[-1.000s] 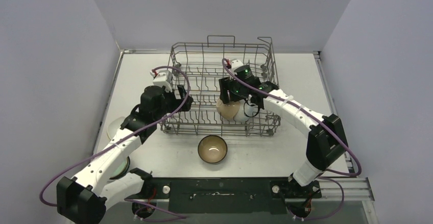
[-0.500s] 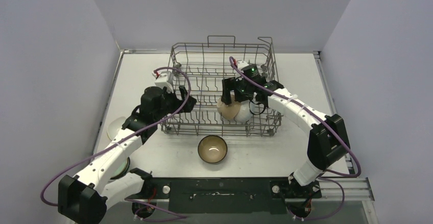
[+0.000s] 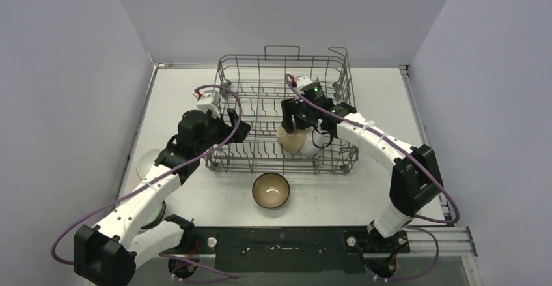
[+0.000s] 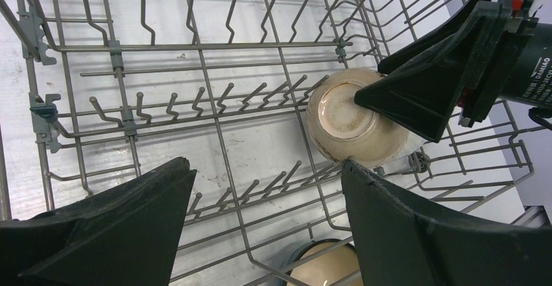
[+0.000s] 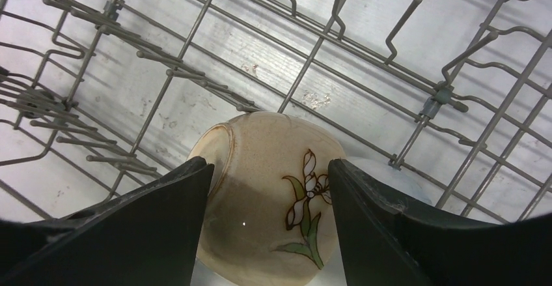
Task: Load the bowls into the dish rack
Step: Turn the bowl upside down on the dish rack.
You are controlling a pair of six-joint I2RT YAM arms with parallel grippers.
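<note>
Inside dish rack [image 3: 257, 100], my right hand [image 5: 268, 169] straddles beige flowered bowl [image 5: 267, 227]; cannot tell if gripping; left hand [image 4: 265, 165] wide, empty, hovers over rack.

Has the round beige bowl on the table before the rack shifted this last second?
No. The beige bowl sits just as close to the grey wire dish rack's front rail.

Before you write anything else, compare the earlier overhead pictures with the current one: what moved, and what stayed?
The right tool shifted only slightly over the beige flowered bowl, jaws apart. The left tool, open at the rack's left side, the beige bowl and the brown bowl on the table stayed put.
</note>
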